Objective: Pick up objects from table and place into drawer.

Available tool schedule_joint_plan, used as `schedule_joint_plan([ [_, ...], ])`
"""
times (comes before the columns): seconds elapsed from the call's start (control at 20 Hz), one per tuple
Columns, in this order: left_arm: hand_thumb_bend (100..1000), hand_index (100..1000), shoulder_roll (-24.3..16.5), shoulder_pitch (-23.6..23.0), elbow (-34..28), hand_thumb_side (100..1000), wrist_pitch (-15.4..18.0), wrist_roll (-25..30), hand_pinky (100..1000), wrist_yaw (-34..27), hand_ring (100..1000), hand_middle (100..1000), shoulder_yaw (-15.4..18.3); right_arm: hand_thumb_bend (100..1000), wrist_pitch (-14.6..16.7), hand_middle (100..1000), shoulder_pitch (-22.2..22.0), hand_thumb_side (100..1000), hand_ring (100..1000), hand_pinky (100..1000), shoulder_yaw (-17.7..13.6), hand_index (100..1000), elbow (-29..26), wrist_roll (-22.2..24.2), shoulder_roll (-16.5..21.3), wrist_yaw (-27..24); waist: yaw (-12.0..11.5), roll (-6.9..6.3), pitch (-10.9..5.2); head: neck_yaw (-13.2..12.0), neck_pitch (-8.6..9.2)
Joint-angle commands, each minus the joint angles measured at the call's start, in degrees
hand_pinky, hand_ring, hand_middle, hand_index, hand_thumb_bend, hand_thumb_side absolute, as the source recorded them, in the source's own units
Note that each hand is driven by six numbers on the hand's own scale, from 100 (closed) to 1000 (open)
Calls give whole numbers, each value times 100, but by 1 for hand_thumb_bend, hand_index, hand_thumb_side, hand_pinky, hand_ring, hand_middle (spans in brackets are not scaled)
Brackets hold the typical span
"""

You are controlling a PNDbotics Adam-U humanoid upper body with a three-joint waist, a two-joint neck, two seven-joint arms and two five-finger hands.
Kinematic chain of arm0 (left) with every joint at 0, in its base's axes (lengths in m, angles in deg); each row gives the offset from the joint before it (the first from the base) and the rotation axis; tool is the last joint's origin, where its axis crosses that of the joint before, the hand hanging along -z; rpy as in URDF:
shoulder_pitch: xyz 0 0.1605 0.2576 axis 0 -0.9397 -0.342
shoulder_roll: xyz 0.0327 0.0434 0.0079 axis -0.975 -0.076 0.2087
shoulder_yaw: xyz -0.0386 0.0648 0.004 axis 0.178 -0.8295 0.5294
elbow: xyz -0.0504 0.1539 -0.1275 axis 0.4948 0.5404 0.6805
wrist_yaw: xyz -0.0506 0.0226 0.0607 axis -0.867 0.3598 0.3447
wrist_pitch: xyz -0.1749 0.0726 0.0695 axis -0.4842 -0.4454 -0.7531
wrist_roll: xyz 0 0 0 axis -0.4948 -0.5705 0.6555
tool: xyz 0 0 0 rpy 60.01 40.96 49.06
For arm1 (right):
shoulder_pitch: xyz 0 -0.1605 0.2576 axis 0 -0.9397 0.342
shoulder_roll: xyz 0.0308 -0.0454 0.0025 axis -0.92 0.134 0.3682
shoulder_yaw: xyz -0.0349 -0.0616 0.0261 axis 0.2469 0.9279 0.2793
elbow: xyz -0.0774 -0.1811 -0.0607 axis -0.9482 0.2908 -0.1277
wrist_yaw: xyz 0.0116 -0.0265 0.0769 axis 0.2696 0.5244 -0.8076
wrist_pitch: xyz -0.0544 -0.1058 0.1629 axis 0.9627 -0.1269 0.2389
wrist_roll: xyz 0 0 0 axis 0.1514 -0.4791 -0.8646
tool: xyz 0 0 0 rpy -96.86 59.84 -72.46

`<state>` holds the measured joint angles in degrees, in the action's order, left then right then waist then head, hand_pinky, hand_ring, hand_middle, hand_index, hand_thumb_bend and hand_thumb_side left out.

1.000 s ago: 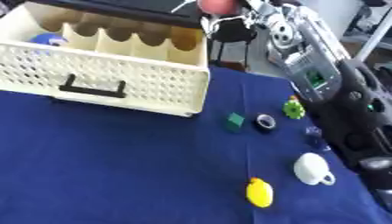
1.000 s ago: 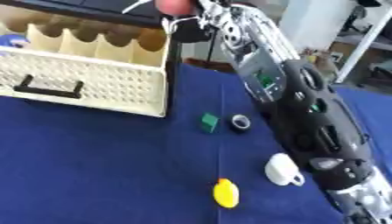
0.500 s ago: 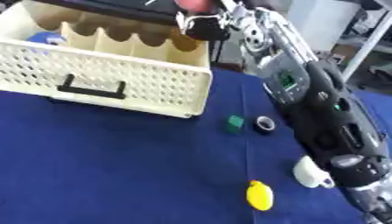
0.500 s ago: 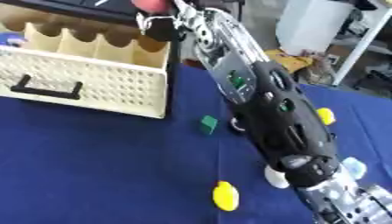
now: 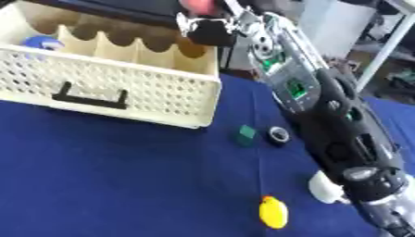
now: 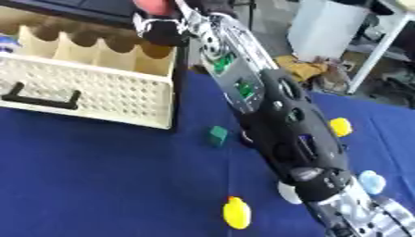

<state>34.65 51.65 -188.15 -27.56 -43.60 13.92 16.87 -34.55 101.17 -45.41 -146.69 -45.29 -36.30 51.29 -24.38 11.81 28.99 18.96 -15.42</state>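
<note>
Pinkish-red, roundish thing (image 5: 198, 5) sitting up at the top edge, wrapped in the curled fingers (image 5: 212, 31) of the right hand (image 5: 217, 25); hard to make out what it actually is. Hanging right over the back right corner of the cream perforated drawer (image 5: 122, 90), above the end compartment, not touching the dividers as far as can be told. Right arm (image 5: 324, 111) stretching diagonally from the lower right all the way up there, covering a good strip of the blue worktop (image 5: 113, 180).

Inside the drawer, a blue thing (image 5: 39, 42) lying in a far-left compartment. Black handle (image 5: 87, 95) facing front.

Still lying out on the worktop: green cube (image 5: 246, 134) just beside a dark ring (image 5: 278, 135), both near the drawer's right front corner; white cup (image 5: 326, 189) tucked against the arm; yellow duck-ish thing (image 5: 273, 213) near the bottom edge; another yellow piece (image 6: 340, 126) and a pale blue one (image 6: 371, 181) on the arm's far side.

Loads of bare cloth on the left and in front of the drawer.
</note>
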Motion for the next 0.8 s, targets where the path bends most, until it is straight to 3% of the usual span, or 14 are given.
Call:
schedule_joint_plan([
  [0.05, 100, 883, -14, 74, -76, 1000, -9, 15, 604, -13, 814, 826, 4, 187, 133, 487, -41, 557, 650, 495, 89, 716, 117, 196, -57, -222, -27, -35, -76, 13, 64],
  [0.1, 100, 882, -6, 82, -76, 1000, -11, 16, 605, -18, 814, 826, 1, 123, 157, 491, -34, 542, 653, 496, 101, 729, 105, 236, -61, -250, -27, -28, -79, 11, 65],
  [0.3, 100, 882, 16, 100, -76, 1000, -21, 23, 604, -32, 815, 826, -2, 207, 187, 503, -10, 593, 661, 501, 126, 743, 88, 347, -97, -322, -45, -12, -81, 7, 64],
  [0.55, 100, 881, 31, 100, -76, 1000, -33, -6, 603, -39, 815, 826, 15, 419, 276, 578, -12, 707, 722, 579, 128, 846, 61, 436, -89, -405, -73, 20, -63, -8, 30],
  [0.8, 100, 880, 35, 79, -76, 1000, -50, -26, 600, -37, 815, 826, 30, 464, 348, 618, -4, 734, 740, 599, 109, 878, 41, 510, -79, -497, -77, 55, -62, -21, 15],
])
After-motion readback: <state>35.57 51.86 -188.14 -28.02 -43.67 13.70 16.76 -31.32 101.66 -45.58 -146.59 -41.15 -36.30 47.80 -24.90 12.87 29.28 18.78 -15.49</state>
